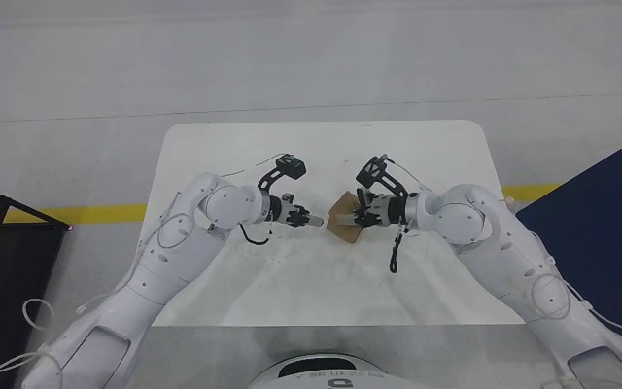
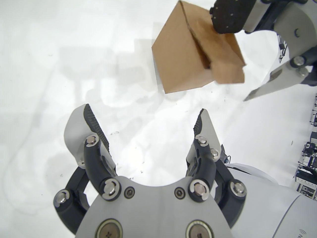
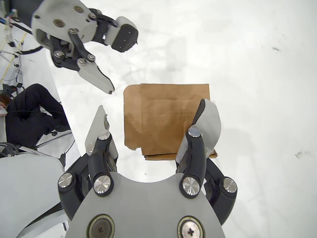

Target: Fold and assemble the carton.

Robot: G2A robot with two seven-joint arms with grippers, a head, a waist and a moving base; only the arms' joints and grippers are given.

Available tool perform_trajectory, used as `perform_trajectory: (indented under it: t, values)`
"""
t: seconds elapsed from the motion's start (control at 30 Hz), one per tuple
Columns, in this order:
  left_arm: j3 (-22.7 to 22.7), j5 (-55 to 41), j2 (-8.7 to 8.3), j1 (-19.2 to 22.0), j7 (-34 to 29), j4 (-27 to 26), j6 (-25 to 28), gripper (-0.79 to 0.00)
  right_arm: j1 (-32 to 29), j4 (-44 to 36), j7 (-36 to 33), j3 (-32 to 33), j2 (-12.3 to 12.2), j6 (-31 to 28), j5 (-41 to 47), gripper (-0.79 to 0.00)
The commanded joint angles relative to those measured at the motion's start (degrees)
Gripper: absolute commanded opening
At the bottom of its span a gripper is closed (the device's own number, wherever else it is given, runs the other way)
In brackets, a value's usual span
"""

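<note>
A small brown carton (image 1: 341, 217) stands tilted on the white table (image 1: 437, 156), between the two grippers. Its flaps (image 2: 227, 73) are partly folded, and one side seam gapes. My right gripper (image 1: 361, 216) is open around it. One black pad (image 2: 232, 8) presses on the carton's upper edge, while the other finger (image 2: 270, 85) hangs apart from it. In the right wrist view the carton (image 3: 163, 115) lies between the spread fingers of the right gripper (image 3: 153, 112). My left gripper (image 2: 145, 113) is open and holds nothing, a short way from the carton (image 2: 183, 60). The left gripper (image 3: 118, 63) faces the carton's plain closed side.
The table's rounded corners and edges lie well away from the carton. A dark blue surface (image 1: 583, 214) stands off the table's right side, and a black frame (image 1: 19, 229) off its left. A yellow line (image 1: 97, 212) runs across the floor.
</note>
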State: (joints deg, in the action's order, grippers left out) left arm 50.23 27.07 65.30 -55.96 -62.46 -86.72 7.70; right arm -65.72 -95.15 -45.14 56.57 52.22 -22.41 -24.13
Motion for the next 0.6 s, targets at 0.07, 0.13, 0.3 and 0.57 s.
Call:
perform_trajectory:
  t: [0.07, 0.13, 0.3, 0.57]
  values:
    - [0.70, -0.04, -0.31, -0.79, -0.22, -1.29, 0.32, 0.000, -2.56, -0.46, 3.03, 2.68, -0.52, -1.15, 0.31, -0.111]
    - [0.80, 0.05, -0.39, -1.09, -0.29, -1.81, 0.21, 0.000, -3.35, -0.47, 3.67, 3.77, -0.72, -0.66, 0.01, -0.099]
    - [0.96, 0.27, -0.55, -1.54, -0.39, -2.29, 0.32, 0.000, -4.63, 0.76, 3.41, 6.40, -1.11, 2.25, 0.50, -0.077]
    - [0.78, 0.47, -0.66, -2.08, -0.25, -2.86, 0.37, 0.000, 1.37, 3.09, -7.03, 1.23, 0.20, 10.17, -1.76, -0.102]
